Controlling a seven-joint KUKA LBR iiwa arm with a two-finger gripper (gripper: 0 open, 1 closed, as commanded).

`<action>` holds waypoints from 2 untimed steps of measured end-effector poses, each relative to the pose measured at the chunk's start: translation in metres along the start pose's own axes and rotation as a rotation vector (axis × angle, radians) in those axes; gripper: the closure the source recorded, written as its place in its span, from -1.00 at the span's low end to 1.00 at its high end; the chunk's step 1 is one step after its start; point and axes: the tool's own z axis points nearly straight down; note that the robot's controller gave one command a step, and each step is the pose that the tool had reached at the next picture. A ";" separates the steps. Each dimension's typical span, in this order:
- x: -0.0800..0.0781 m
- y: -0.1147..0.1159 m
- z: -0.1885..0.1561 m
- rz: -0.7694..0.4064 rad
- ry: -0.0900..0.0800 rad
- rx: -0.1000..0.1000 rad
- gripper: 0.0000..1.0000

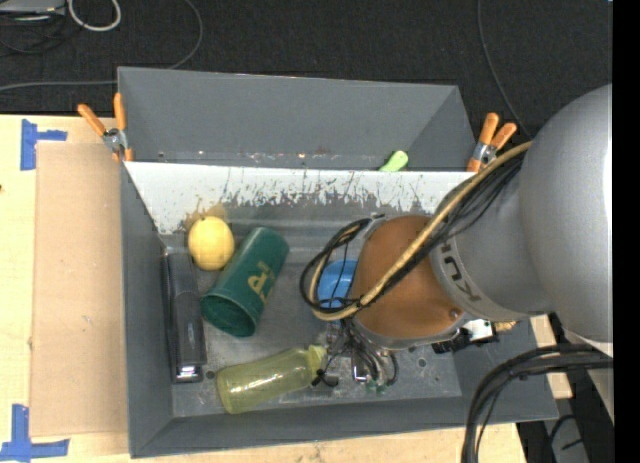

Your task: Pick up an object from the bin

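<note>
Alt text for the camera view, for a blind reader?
The arm's gripper is down near the front of the grey bin, beside the neck of a yellow-green bottle on its side. Left of it lie a tipped dark green cup, a lemon and a long black object; a blue object sits under the wrist.

- A robotics lab is suggested.
- A grey metal bin point(290, 121) is set beneath a large silver robot arm point(560, 211).
- Loose cables point(95, 28) are strewn across the dark floor point(300, 21).
</note>
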 end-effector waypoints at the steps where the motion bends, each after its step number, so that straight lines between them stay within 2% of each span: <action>1: 0.010 0.006 0.000 0.005 0.003 0.001 1.00; 2: 0.008 0.000 0.000 0.014 0.004 0.001 1.00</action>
